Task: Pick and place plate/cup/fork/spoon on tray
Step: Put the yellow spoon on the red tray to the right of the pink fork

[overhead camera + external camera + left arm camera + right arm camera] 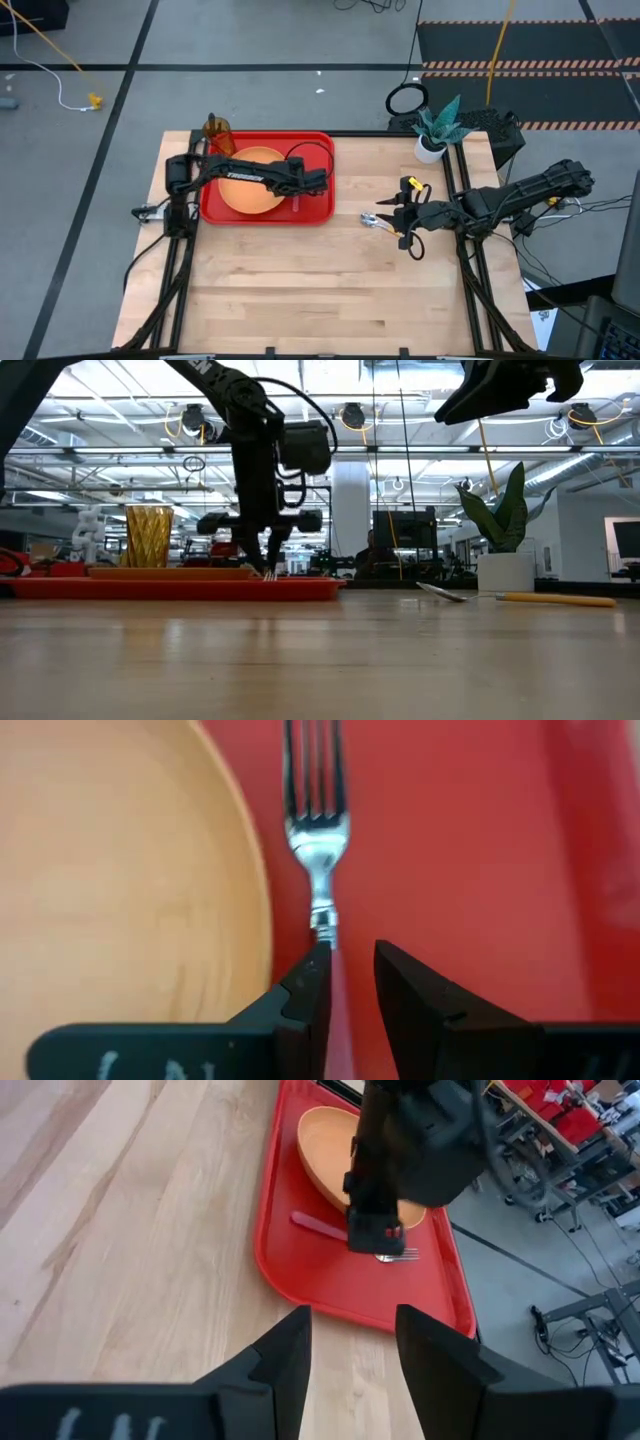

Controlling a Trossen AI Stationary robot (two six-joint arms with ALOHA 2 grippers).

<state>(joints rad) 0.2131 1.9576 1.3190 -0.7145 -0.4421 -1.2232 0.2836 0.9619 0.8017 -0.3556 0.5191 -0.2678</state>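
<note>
On the red tray (215,205), the left gripper (350,982) stands over the fork (316,830), fingers slightly parted astride its pink handle, the fork lying flat beside the orange plate (250,192). The right gripper (352,1342), open and empty, hovers off the tray above the spoon (520,597).

Four cameras, all placed around the tray (318,212).

One looks straight down on it; one sits at tabletop (320,660) level, facing the room; the left wrist camera hovers close above it; the right wrist camera views it from farther off.
</note>
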